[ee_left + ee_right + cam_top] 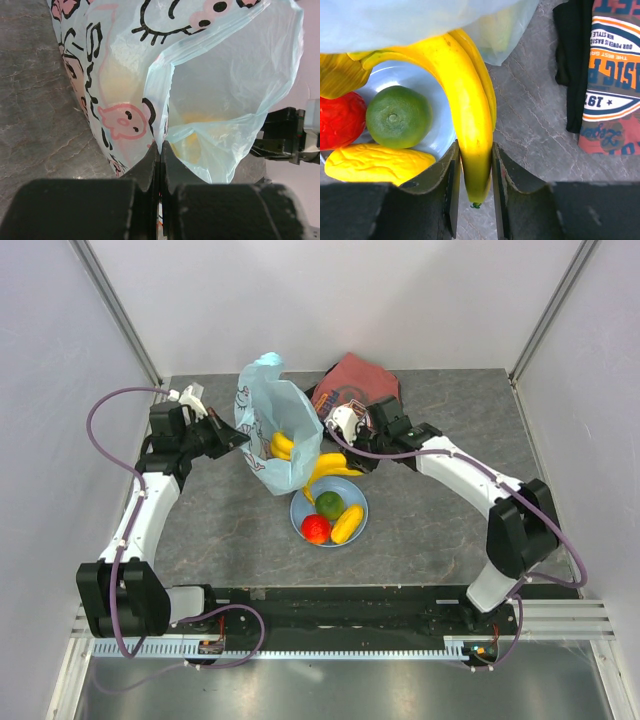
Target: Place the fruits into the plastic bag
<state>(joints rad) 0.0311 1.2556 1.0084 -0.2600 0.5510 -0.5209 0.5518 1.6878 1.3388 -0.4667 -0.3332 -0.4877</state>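
Observation:
The light-blue plastic bag (pixel 268 420) stands open at the table's middle; it fills the left wrist view (pixel 200 75). My left gripper (pixel 243 440) is shut on the bag's rim (pixel 160 150) and holds it up. The yellow bananas (pixel 325 465) lie partly inside the bag's mouth and partly over the plate. My right gripper (pixel 340 452) is shut on one banana (pixel 470 115) near its tip (pixel 475 167). The green fruit (pixel 330 504) (pixel 397 116), the red fruit (pixel 316 528) (pixel 340 120) and the yellow oblong fruit (pixel 347 523) (pixel 375 162) rest on the plate. The orange fruit is out of view.
The round light-blue plate (pixel 298 508) (pixel 442 127) sits just in front of the bag. A folded dark-red printed cloth (pixel 358 380) (pixel 612 75) lies behind my right gripper. White walls close in the grey table on three sides.

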